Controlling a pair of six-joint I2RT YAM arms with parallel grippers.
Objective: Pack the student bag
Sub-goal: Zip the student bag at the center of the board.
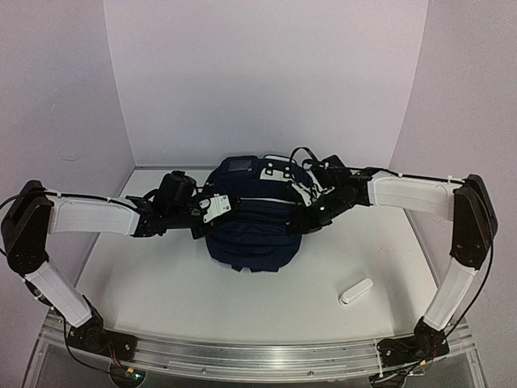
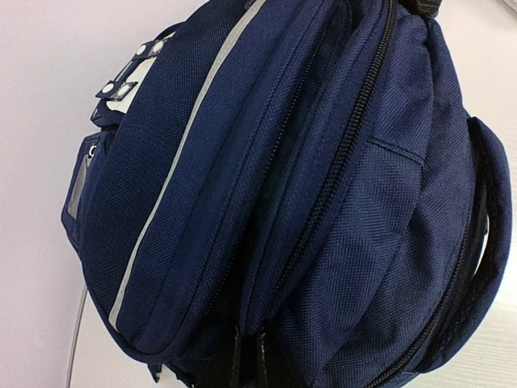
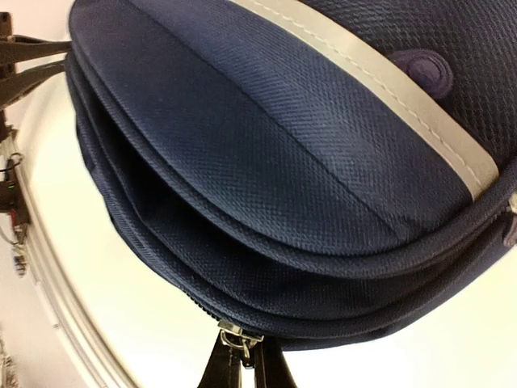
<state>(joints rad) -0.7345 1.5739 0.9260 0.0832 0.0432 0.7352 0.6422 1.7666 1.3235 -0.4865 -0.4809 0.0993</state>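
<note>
Navy woven student bag (image 1: 250, 238), rounded | left tool (image 2: 249, 346) clenched | right tool (image 3: 241, 360) grasping metal zipper pull (image 3: 234, 335)

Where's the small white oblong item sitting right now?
Top view: the white oblong item lies on the table's near right side, apart from the student bag, toward the right arm's base.

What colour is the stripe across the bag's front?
Pale silver-grey stripe on the navy bag; clearest in the right wrist view.
</note>
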